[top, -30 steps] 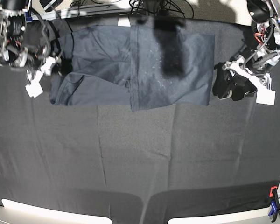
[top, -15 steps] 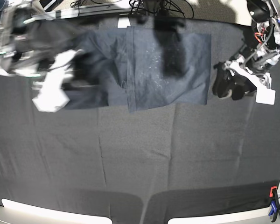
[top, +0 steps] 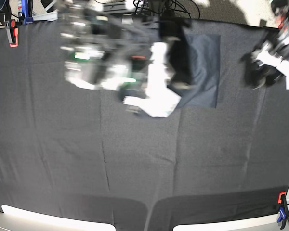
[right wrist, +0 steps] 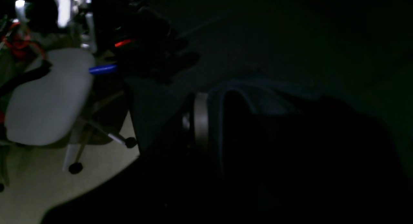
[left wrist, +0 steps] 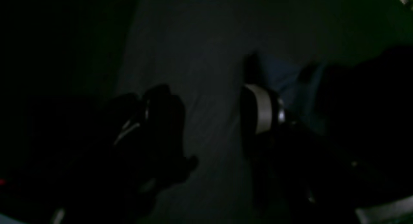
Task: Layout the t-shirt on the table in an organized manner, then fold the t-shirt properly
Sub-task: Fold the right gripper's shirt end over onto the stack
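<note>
One t-shirt (top: 202,72), two claws (top: 151,103) (top: 260,72)

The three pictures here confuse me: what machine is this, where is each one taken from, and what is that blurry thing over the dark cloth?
It is a robot with two arms working over a table covered in black cloth. The wide picture looks down from above; the two dark ones come from cameras on the wrists. The blurred shape is the right arm sweeping across; its tool, the right tool, is shut on the t-shirt, with a fold of blue fabric caught in it. That navy shirt lies at the table's far edge. The left tool waits open and empty at the side, over the cloth.
</note>
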{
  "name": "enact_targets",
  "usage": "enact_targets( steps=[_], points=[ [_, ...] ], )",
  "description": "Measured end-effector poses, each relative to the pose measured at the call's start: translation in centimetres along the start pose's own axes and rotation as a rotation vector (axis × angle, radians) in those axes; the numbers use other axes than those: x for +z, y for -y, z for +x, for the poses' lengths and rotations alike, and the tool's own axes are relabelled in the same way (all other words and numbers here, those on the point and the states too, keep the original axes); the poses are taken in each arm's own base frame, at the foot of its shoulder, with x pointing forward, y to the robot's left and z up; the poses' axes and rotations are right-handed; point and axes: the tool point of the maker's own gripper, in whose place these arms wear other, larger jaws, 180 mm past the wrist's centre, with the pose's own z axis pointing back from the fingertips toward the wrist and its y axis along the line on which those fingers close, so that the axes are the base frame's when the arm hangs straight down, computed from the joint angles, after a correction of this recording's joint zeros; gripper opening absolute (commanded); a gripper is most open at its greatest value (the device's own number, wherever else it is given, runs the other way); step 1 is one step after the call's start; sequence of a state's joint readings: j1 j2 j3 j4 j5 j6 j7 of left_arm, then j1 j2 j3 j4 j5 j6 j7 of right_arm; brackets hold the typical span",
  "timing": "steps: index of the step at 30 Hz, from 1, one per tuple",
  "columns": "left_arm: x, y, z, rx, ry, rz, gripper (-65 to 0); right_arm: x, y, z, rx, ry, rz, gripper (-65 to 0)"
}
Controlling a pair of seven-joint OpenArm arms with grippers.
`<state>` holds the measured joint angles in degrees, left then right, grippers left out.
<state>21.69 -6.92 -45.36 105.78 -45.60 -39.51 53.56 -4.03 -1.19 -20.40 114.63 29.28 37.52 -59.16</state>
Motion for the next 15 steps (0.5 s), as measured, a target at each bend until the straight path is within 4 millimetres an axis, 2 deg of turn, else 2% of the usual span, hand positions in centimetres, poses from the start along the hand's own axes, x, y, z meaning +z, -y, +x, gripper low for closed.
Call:
enact_targets(
  steps=[3, 6, 10, 13, 15],
  points=[
    [1.5, -1.3, -2.0, -0.013, -0.071, 0.047, -33.0, -2.4, -1.0, 0.3, -0.03, 0.006, 0.038, -65.0],
    [2.6, -1.6, -3.7, -0.008, -0.123, 0.063, -33.0, -4.7, -1.2, 0.2, -0.078, 0.004, 0.068, -65.0],
    [2.8, -1.6, -3.4, -0.001, -0.091, 0.06, -33.0, -6.8, -0.7, -0.4, -0.135, 0.0, 0.097, -63.8],
    [2.8, -1.6, -3.4, -0.004, -0.092, 0.061, -33.0, -7.9, -0.9, -1.1, -0.141, -0.029, 0.136, -49.7],
    [2.9, -1.6, -3.4, -0.003, -0.092, 0.061, -33.0, -8.4, -1.7, -0.6, -0.138, -0.024, 0.177, -42.7]
  ],
)
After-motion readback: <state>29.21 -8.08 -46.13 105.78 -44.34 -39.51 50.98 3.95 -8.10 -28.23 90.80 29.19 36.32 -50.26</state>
